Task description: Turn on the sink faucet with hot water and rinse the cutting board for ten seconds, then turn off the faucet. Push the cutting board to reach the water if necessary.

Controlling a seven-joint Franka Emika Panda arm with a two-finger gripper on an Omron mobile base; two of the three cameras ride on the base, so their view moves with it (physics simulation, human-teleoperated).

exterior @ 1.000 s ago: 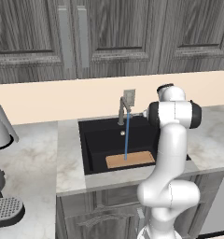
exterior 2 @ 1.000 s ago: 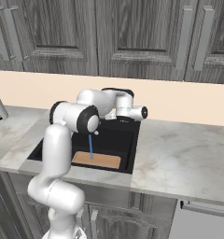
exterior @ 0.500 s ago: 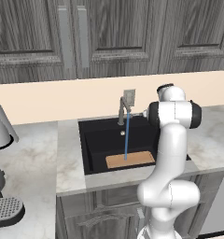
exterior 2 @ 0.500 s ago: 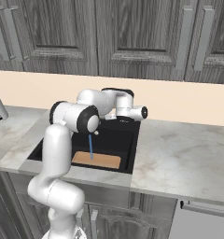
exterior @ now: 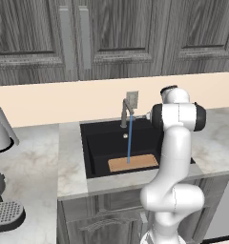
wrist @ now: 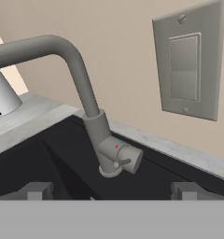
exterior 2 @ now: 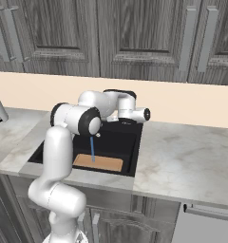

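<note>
Water [exterior: 129,140] runs onto the cutting board [exterior: 133,163]; the open gripper [wrist: 111,190] waits before the faucet [wrist: 93,114], shutoff left.

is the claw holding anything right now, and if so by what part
Nothing is held. In the hand view the claw is open, its tips wide apart in front of the faucet and not touching its handle.

Pale marble counter [exterior: 68,157] carried the black sink [exterior: 95,147]; cutting board [exterior: 133,163] lay flat on basin floor. Grey kettle [exterior: 2,128] stood far left.
</note>
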